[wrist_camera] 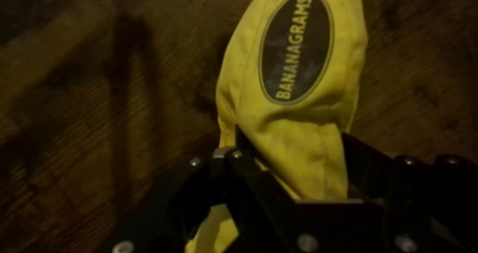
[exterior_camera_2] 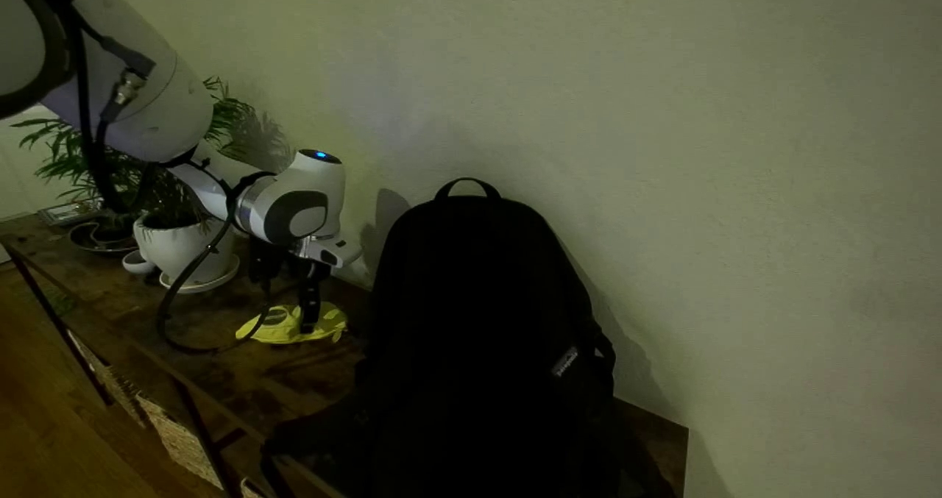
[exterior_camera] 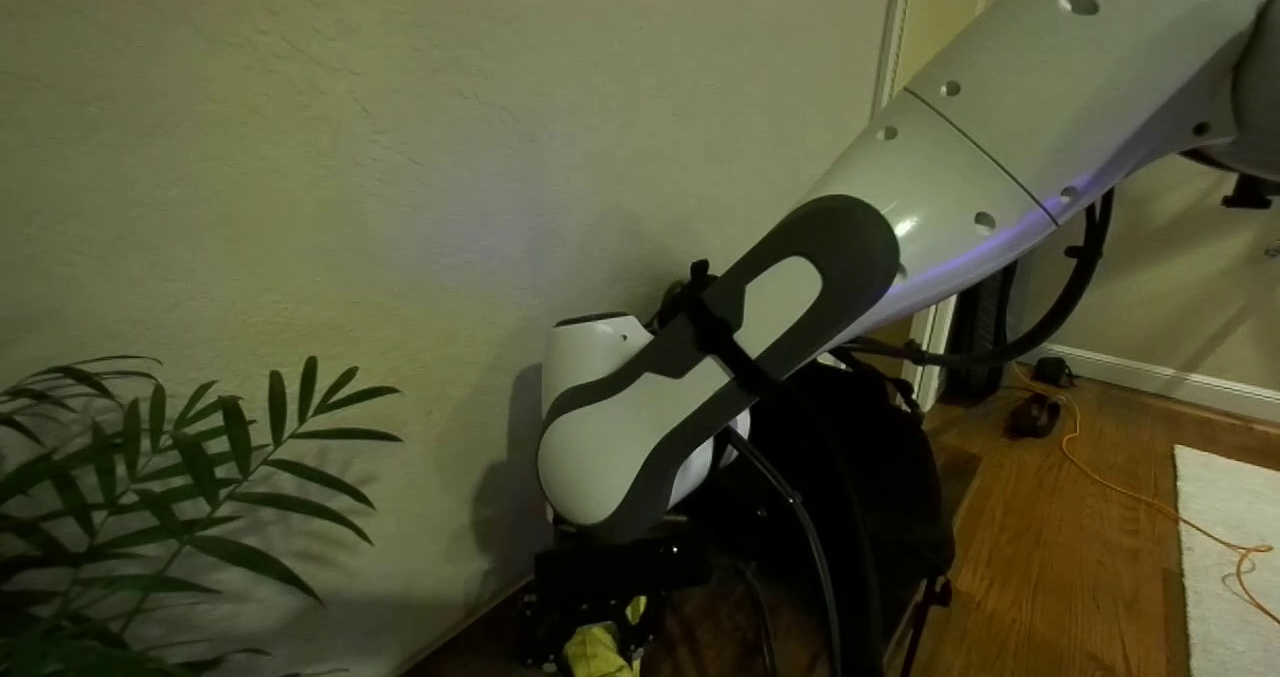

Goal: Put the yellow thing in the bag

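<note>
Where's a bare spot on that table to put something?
Bare wood shows on the table between the Bananagrams pouch and the floor-side edge, and between the white plant pot and that edge. It's crowded beside the small white bowl and around the pouch, with the pincer, cable loop and black backpack.

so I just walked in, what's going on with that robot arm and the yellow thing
A robot arm is handling a yellow pouch marked Bananagrams: its gripper is closing around it. The pouch seems to lie on a wooden table, between a potted plant and a black backpack. It is meant for the backpack but is not in it yet.
</note>
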{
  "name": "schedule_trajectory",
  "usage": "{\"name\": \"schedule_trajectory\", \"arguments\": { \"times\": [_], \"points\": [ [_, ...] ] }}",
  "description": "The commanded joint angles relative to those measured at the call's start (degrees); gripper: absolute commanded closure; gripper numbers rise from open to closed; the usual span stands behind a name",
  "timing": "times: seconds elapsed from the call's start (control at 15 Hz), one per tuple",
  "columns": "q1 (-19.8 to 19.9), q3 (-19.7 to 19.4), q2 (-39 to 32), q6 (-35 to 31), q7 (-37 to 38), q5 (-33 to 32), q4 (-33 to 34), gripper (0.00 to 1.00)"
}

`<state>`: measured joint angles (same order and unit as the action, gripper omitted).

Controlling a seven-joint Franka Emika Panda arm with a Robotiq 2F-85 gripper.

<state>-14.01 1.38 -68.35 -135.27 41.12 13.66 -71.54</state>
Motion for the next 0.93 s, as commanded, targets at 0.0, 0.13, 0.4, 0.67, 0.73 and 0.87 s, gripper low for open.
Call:
{"name": "schedule_trajectory", "arguments": {
  "times": [0.0, 0.13, 0.4, 0.67, 0.73, 0.87],
  "points": [
    [0.7, 0.3, 0.3, 0.4, -0.3, 0.0, -1.0, 0.76],
    [0.9, 0.2, 0.7, 0.6, -0.4, 0.0, -1.3, 0.88],
    [1.0, 0.3, 2.4, 0.6, -0.8, -0.1, -2.9, 0.88],
    [0.5, -0.1, 5.4, 0.7, -1.4, -0.7, -5.7, 0.88],
    [0.3, -0.4, 5.9, 0.7, -1.3, -0.9, -6.2, 0.88],
    [-0.1, -0.8, 7.4, 0.9, -1.0, -1.4, -7.4, 0.89]
  ]
}}
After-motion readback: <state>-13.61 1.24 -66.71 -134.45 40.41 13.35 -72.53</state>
